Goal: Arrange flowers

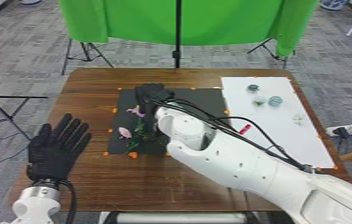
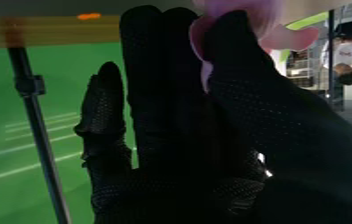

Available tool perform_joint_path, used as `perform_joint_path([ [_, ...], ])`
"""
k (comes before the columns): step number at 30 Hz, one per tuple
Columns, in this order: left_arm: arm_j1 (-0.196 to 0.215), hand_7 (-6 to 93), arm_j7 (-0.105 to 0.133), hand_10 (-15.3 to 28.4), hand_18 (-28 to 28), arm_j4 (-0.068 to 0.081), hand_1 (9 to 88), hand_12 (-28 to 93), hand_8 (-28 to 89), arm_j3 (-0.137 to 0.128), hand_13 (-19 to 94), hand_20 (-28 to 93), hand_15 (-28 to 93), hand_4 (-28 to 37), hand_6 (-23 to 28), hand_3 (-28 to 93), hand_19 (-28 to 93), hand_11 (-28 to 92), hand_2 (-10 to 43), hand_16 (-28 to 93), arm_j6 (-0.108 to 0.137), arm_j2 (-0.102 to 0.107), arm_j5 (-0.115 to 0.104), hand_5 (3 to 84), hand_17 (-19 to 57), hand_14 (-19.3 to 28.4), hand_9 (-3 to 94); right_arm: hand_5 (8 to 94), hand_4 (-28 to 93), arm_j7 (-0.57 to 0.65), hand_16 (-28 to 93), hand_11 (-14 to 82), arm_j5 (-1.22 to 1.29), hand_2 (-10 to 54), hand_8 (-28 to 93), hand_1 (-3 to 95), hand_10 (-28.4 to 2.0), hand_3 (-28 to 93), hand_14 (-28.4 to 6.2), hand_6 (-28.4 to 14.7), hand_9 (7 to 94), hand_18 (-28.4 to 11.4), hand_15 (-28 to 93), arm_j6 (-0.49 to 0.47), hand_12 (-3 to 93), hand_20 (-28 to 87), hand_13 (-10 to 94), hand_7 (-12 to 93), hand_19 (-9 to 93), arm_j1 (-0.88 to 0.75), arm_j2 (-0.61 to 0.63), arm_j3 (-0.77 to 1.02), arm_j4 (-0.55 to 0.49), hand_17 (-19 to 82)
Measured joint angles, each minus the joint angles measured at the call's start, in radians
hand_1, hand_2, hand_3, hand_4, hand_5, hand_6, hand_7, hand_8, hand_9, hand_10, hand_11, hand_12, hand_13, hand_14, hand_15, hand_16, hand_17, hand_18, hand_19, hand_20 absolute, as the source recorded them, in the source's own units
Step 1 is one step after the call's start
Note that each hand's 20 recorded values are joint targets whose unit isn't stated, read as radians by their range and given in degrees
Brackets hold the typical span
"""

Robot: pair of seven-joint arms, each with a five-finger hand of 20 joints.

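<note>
**The right hand (image 1: pixel 154 94) pinches a pink flower (image 2: pixel 267 20) over the black mat (image 1: pixel 203 102)**

The step in hand, as I judge, is to take this flower and to set it well in the arrangement. For this, the thumb should press only enough that the flower does not turn, and better near the stem than on the petals, because soft petals may fold. The wrist should move slowly and lift a little before it goes sideways, so that the green leaves (image 1: pixel 134 145) do not catch. Care is needed also with the black cables (image 1: pixel 230 131) along the arm, which could brush the white board (image 1: pixel 275 135).

The flower is at the fingertips, between the thumb and the straight fingers. Its petals are wide, smooth and rounded, pink with a touch of violet, and they look thin and flexible. Where its stem ends, I cannot tell. A second pink flower (image 1: pixel 124 132) lies on the left part of the mat, near the leaves. On the white board are small rosettes (image 1: pixel 275 101) in blue-green, a pale flower (image 1: pixel 299 119) and a red strip (image 1: pixel 245 129).

The left hand (image 1: pixel 55 150) is at the left side of the bench (image 1: pixel 92 187), its fingers spread and released, holding nothing.
</note>
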Motion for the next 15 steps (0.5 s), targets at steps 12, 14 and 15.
perform_joint_path([
  [12, 0.001, 8.1, 0.003, 14.0, 11.7, -0.001, 25.8, 11, -7, -0.002, 27, 14, 26, -28.3, 8.8, 77, 22, 16, 13.4, -4, 0.005, 0.004, -0.011, 42.7, -3.6, 13.6, 35.3, 66.8, -28, 0.065, 22, 21.1, 0.007, -9.5, -13, 47.1, -14.1, 77, -11.8, -2.4, 70.0, -22.5, 43, -0.011, 18.3, 39, 63, 20, 80, -0.043, 0.0, 0.029, -0.027, 26],
  [14, 0.001, 8.1, 0.004, 14.0, 11.7, -0.001, 25.8, 11, -7, 0.001, 27, 14, 26, -28.3, 8.8, 77, 22, 16, 13.4, -4, 0.006, 0.011, -0.016, 42.7, -3.6, 13.6, 35.3, 66.8, -28, 0.066, 21, 21.0, 0.009, -9.5, -13, 46.1, -14.3, 77, -12.0, -2.5, 70.0, -22.7, 43, -0.011, 18.3, 39, 63, 19, 80, -0.045, 0.002, 0.029, -0.039, 26],
  [15, 0.0, 8.1, 0.004, 14.0, 11.7, 0.0, 25.8, 11, -7, 0.002, 27, 14, 26, -28.3, 8.8, 77, 22, 16, 13.4, -4, 0.007, 0.014, -0.017, 42.7, -3.6, 13.6, 35.3, 66.8, -28, 0.066, 21, 20.8, 0.01, -9.5, -13, 45.5, -14.5, 76, -12.2, -2.6, 69.9, -22.8, 44, -0.011, 18.3, 39, 63, 19, 80, -0.047, 0.003, 0.029, -0.045, 26],
])
